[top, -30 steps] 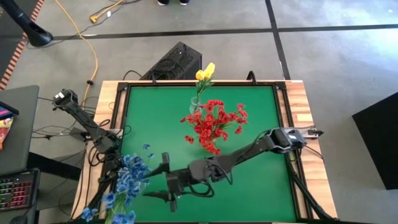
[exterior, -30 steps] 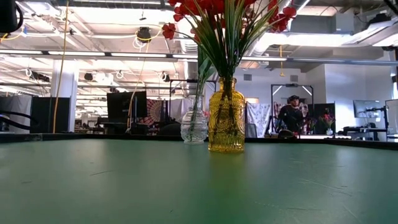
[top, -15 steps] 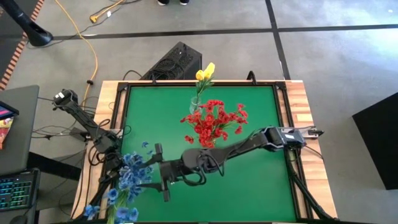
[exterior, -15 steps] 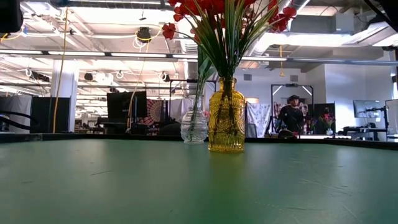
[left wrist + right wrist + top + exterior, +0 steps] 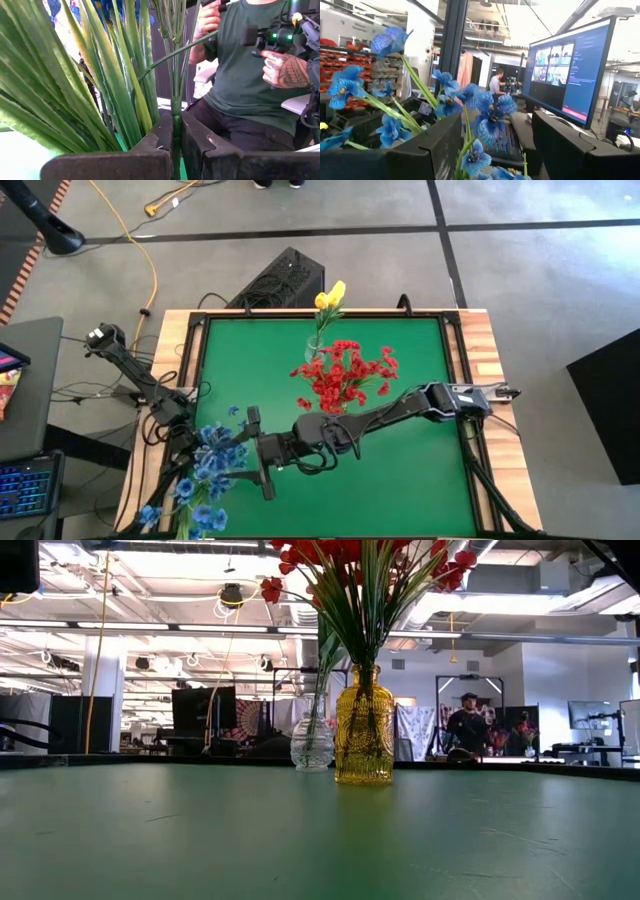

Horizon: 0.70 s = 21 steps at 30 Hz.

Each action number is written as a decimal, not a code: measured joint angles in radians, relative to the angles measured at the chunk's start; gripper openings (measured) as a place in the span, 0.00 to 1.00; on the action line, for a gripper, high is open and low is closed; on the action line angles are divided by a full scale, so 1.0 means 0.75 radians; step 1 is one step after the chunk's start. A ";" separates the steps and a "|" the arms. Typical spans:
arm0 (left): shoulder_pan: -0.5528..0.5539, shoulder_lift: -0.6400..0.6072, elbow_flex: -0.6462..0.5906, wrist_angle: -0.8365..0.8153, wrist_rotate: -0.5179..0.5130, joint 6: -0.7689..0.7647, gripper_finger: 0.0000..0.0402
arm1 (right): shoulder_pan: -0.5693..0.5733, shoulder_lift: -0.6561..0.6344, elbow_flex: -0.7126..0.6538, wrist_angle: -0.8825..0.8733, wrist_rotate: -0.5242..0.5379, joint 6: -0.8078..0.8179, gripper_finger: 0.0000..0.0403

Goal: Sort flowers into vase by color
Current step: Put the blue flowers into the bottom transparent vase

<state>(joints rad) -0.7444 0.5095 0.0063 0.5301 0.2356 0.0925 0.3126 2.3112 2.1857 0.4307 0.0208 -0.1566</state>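
High view: the right gripper (image 5: 255, 452) reaches across the green worktop (image 5: 420, 480) toward its near left corner, jaws spread wide, with the blue flowers (image 5: 208, 465) just ahead of them. The left gripper itself is hidden under those blooms at the worktop's left edge. The red flowers (image 5: 343, 379) stand mid-worktop, well behind the right jaws; the yellow flowers (image 5: 329, 297) rise beyond them at the far edge.

Low view: the red flowers sit in an amber vase (image 5: 364, 741), with a clear glass vase (image 5: 312, 744) just beside and behind it. Neither gripper shows here.

Left wrist view: the left gripper (image 5: 176, 150) is clamped narrowly on a thin green stem (image 5: 176, 125) that runs up between its jaws, long leaves to one side. A seated person (image 5: 245, 75) is beyond.

Right wrist view: blue blooms fill the gap ahead of the wide-apart right jaws, none gripped.
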 joint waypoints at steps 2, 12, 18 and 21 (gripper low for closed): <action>0.000 0.000 0.000 0.000 0.000 0.000 0.00 | -0.001 0.000 0.000 -0.004 0.000 0.000 0.64; -0.001 0.000 0.000 -0.001 -0.009 -0.012 0.00 | -0.001 0.001 0.000 -0.004 0.000 0.000 0.41; -0.001 0.000 0.000 -0.001 -0.018 -0.031 0.00 | -0.001 0.000 -0.001 -0.004 0.000 -0.001 0.25; -0.001 0.000 0.000 -0.001 -0.019 -0.035 0.00 | -0.001 0.000 -0.001 -0.004 0.000 -0.002 0.17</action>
<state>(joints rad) -0.7448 0.5095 0.0063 0.5297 0.2214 0.0664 0.3122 2.3112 2.1853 0.4278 0.0212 -0.1577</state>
